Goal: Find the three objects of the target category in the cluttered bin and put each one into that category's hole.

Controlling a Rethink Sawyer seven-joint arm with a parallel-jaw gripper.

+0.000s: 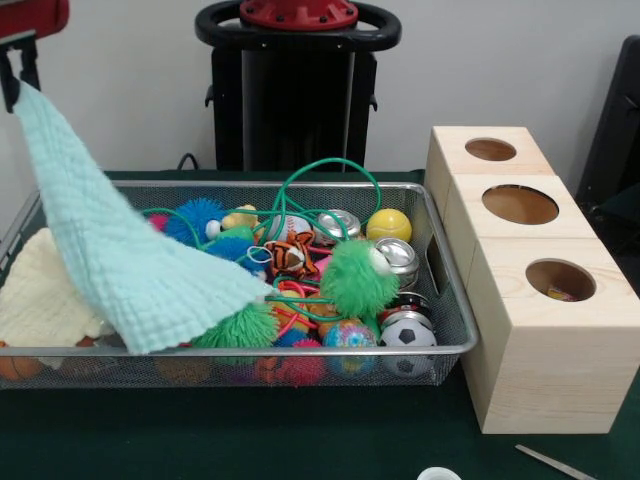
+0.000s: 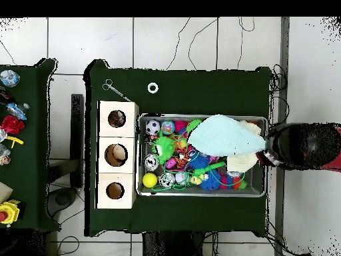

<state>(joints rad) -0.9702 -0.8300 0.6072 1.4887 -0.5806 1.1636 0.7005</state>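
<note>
1. Even, soft indoor light is seen in the front view; no hard shadows are cast on the desk (image 1: 300, 440), which is rendered very dark green.
2. Small glare spots are picked up on the silver cans (image 1: 398, 256) and along the rim of the wire bin (image 1: 452, 348).
3. The pale green cloth (image 1: 120, 250) is slightly smeared along its upper edge, while the toys are kept reasonably crisp.
4. The nearest wooden box (image 1: 550, 345) is lit brightly, almost washed out.
5. In the overhead view the floor tiles (image 2: 166, 40) are shown bright, and fine detail is lost.
</note>
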